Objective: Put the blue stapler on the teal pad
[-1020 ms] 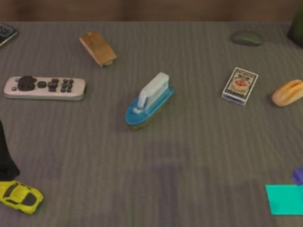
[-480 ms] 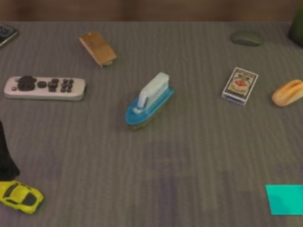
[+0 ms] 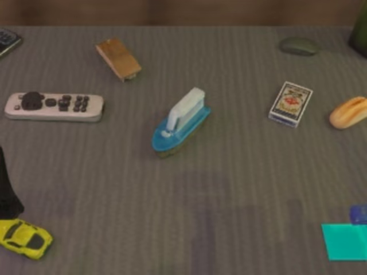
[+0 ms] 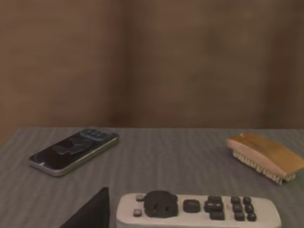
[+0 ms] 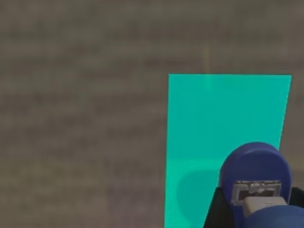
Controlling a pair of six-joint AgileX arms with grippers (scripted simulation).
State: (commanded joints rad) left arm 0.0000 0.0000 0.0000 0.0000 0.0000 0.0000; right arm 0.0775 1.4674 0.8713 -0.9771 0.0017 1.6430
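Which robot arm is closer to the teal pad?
Right. Its wrist view shows the stapler hanging just over the pad. The left arm is parked at the table's far left edge.

— What lies nearest in the left wrist view?

— A white remote (image 4: 197, 212) with black buttons, lying flat on the grey ribbed table (image 4: 166, 156). A larger dark round pad sits toward one end of it, smaller buttons run toward the other.

— And beyond it?

— A smartphone (image 4: 73, 150) with a dark glossy screen and a silver edge, lying flat and angled, well apart from the remote. Off to the other side is a wooden-backed brush (image 4: 265, 156) with pale bristles facing down, also apart from the remote.

— Anything else?

— A black wedge-shaped part (image 4: 90, 213) pokes in at the edge, just beside the remote's end; what it belongs to cannot be told. Behind the table stands a plain brown wall (image 4: 152, 61).
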